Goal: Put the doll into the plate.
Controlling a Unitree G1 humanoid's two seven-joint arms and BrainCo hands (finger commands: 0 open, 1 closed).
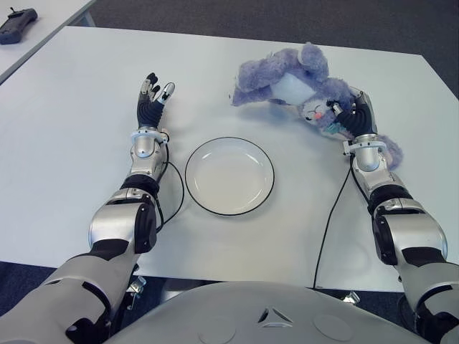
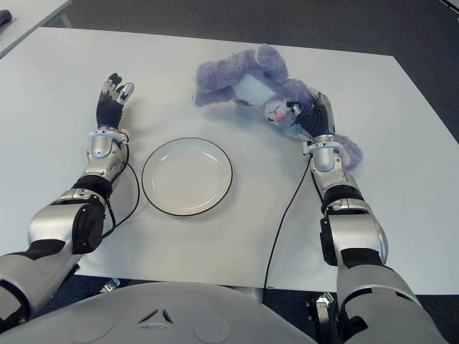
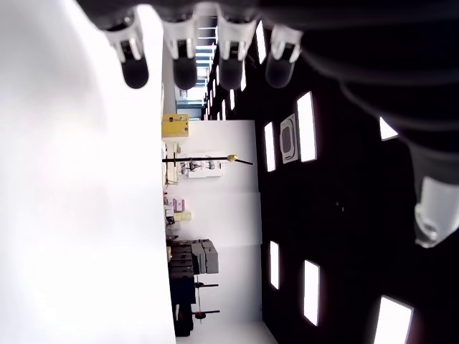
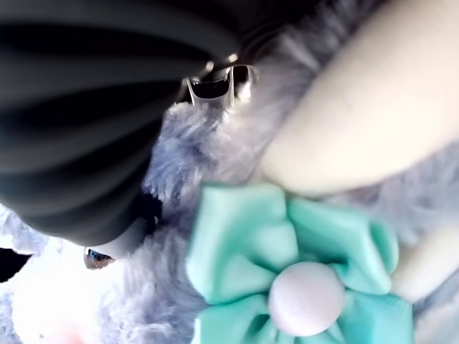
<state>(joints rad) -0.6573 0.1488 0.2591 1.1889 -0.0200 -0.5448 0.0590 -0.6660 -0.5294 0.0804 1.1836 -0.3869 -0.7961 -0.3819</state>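
White table (image 1: 72,107): doll (image 1: 287,82) in right hand (image 1: 351,115), beyond plate (image 1: 229,175).

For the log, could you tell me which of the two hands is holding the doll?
The right hand, closed on the purple plush doll; the left hand is open and empty.

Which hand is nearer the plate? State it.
Left. The left hand shows open, just off the plate's left rim; the right hand grips the doll farther right, beyond it.

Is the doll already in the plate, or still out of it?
Out. The plate holds nothing; the doll is beyond it, gripped by the right hand.
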